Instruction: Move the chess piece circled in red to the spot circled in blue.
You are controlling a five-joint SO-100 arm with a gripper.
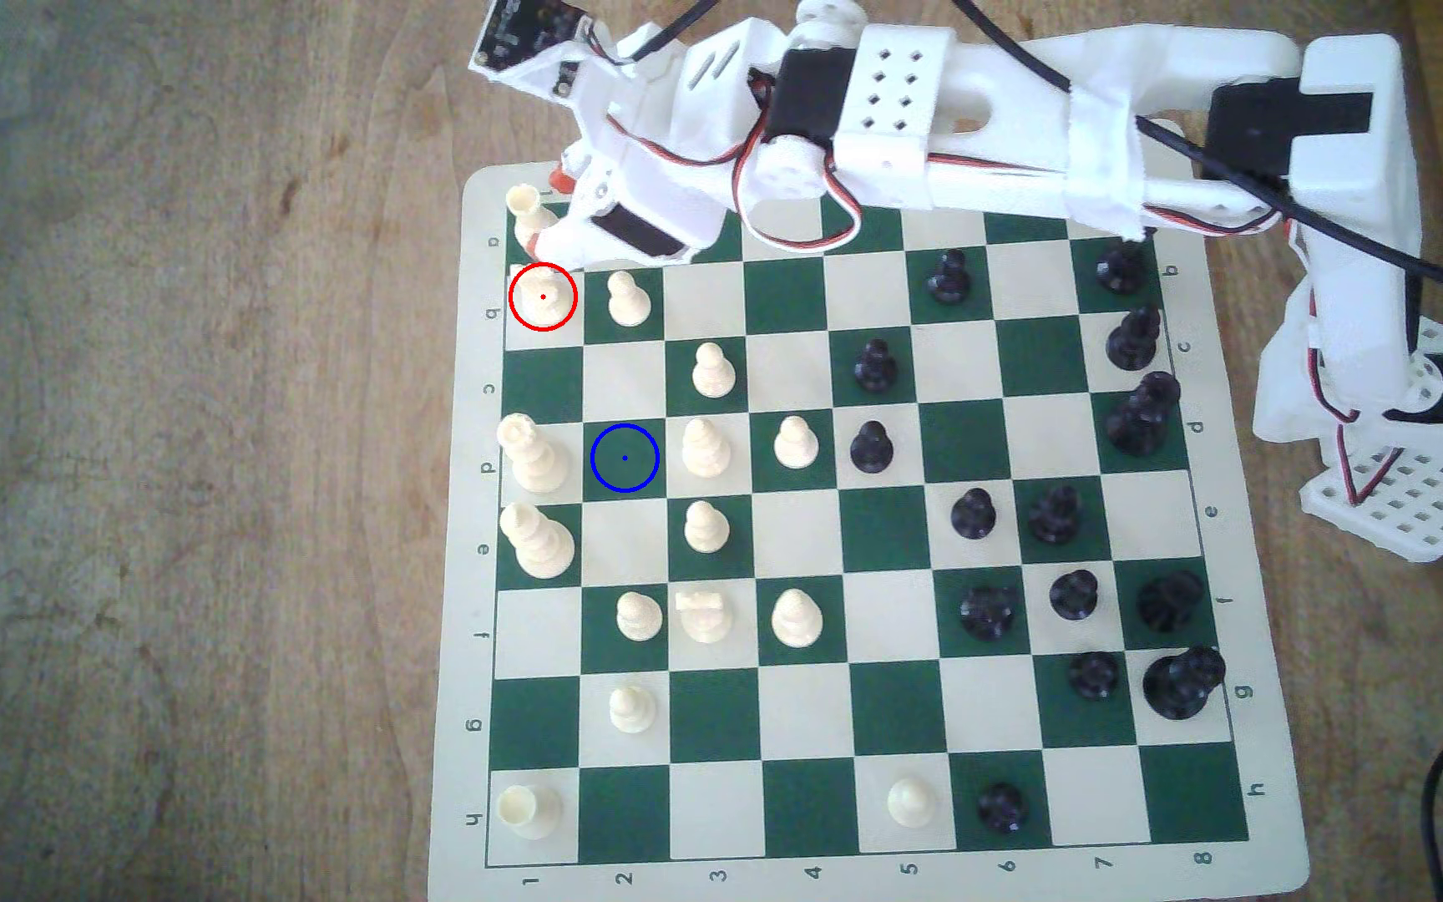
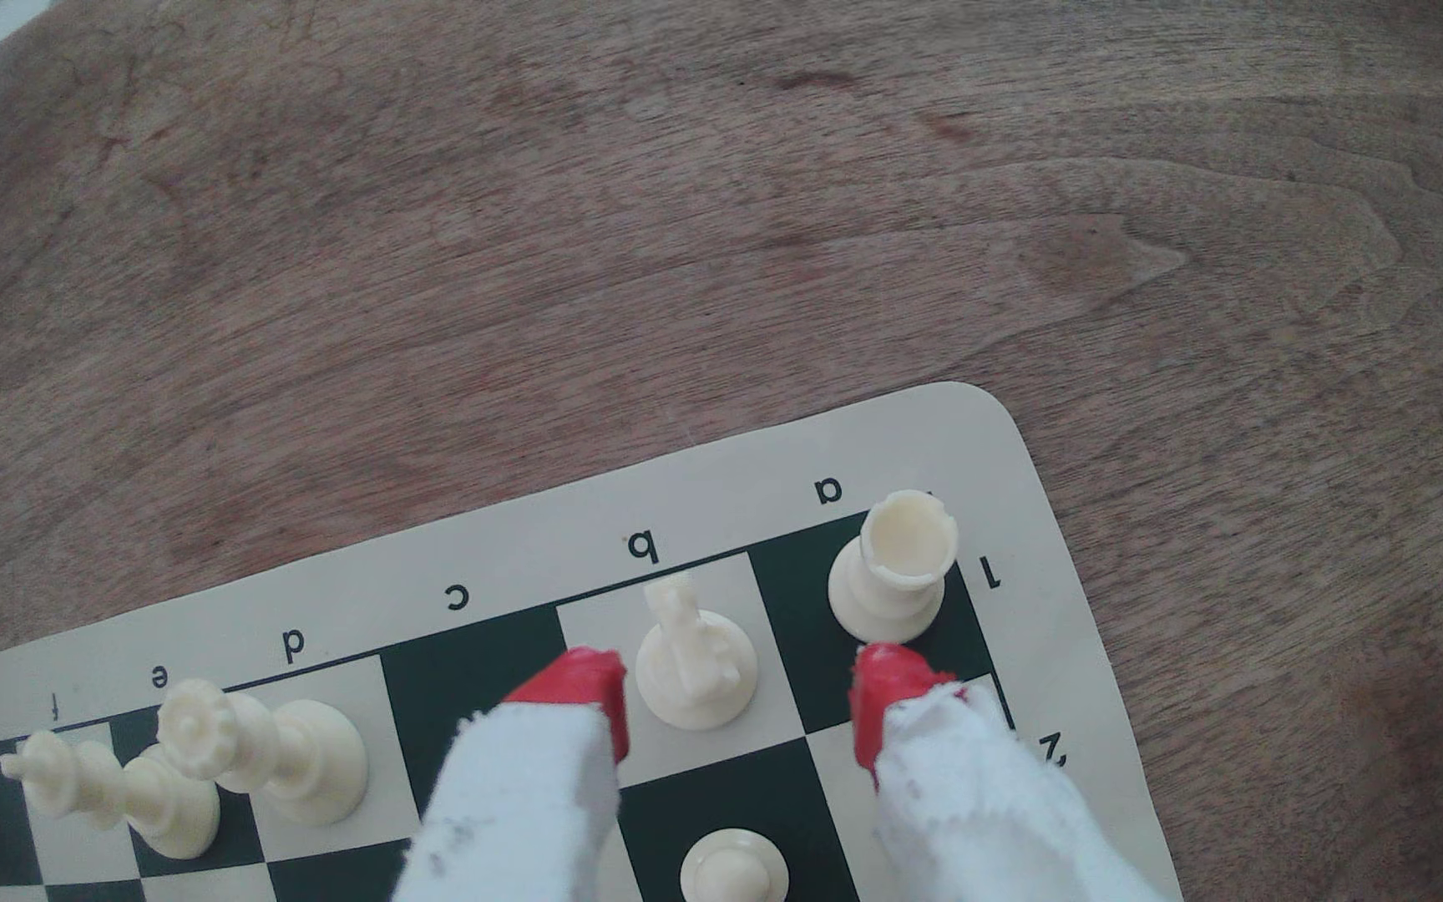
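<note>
Wrist view is showing the pincer (image 2: 740, 694) standing partly open, its two red-tipped fingers (image 2: 583, 689) sitting on either side of the chess piece circled in red (image 2: 695, 663) with daylight showing on both sides, so it is gripping nothing. The cream knight is resting upright on its cream square between the fingers, with a cream rook (image 2: 893, 568) just beyond the far finger and a pawn (image 2: 731, 867) behind the knight, nearer the wrist. In the exterior view the knight (image 1: 543, 293) is sitting inside its red ring, partly under the gripper (image 1: 562, 251), whose tips are probably still too high to close on it, though the height is hard to judge. The spot circled in blue (image 1: 624, 458) is lying bare, well apart from the gripper. Grasping, lifting, carrying and placing are all still waiting to be done.
</note>
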